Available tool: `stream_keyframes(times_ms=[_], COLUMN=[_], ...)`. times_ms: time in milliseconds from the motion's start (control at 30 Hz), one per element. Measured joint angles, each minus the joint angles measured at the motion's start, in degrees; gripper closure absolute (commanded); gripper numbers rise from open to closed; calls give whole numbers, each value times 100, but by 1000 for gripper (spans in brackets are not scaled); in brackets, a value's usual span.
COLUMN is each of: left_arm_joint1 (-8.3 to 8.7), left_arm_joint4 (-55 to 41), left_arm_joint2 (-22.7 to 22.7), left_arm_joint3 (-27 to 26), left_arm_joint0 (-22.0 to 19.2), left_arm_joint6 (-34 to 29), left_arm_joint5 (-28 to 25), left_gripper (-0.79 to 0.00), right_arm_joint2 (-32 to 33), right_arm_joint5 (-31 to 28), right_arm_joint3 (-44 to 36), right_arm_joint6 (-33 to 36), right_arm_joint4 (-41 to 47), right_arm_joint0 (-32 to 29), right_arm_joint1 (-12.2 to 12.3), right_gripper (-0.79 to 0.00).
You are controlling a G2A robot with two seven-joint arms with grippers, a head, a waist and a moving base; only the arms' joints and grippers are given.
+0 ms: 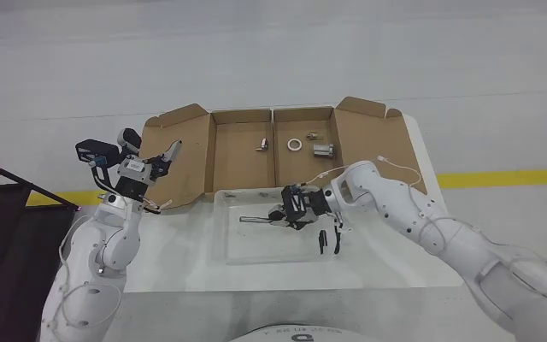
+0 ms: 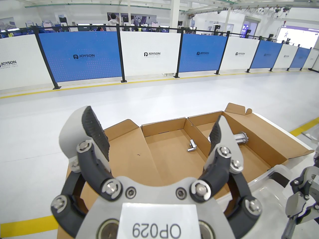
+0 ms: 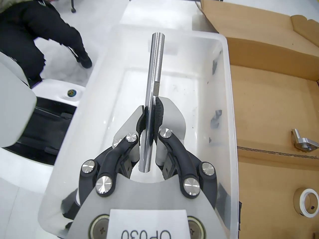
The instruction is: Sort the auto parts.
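Observation:
My right gripper (image 3: 150, 111) is shut on a shiny metal rod (image 3: 155, 63), holding it lengthwise inside the clear plastic bin (image 3: 228, 95). From above, the rod (image 1: 254, 219) sticks out leftward from that gripper (image 1: 282, 215) over the bin's middle. Behind the bin lies an opened cardboard box (image 1: 242, 162) with two compartments. Its left one holds a small metal bracket (image 1: 262, 144); its right one holds a white ring (image 1: 293, 144) and a metal cylinder part (image 1: 322, 150). My left gripper (image 2: 154, 118) is open and holds nothing, raised beside the box's left flap (image 1: 175, 162).
Two small black parts (image 1: 323, 241) lie at the bin's right end, below the right wrist. The box's flaps spread out on both sides. A loose white cable (image 1: 393, 162) arcs over the right arm. A yellow floor line (image 1: 491, 178) runs beyond the table's right edge.

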Motion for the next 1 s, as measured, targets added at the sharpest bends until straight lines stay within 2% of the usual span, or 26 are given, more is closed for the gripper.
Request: stream_keyframes(times_ms=[167, 233, 1000], left_arm_joint1=[0, 0, 0], left_arm_joint4=[0, 0, 0], left_arm_joint2=[0, 0, 0], left_arm_joint3=[0, 0, 0], left_arm_joint0=[0, 0, 0], left_arm_joint6=[0, 0, 0], left_arm_joint5=[0, 0, 0], left_gripper=[-785, -785, -785], right_arm_joint2=[-1161, -1419, -1290], right_arm_joint5=[0, 0, 0], right_arm_joint3=[149, 153, 151], right_arm_joint6=[-766, -833, -808], right_arm_joint4=[1218, 1503, 1367], right_arm_joint0=[716, 823, 791], right_arm_joint1=[196, 210, 207], right_gripper=[0, 0, 0])
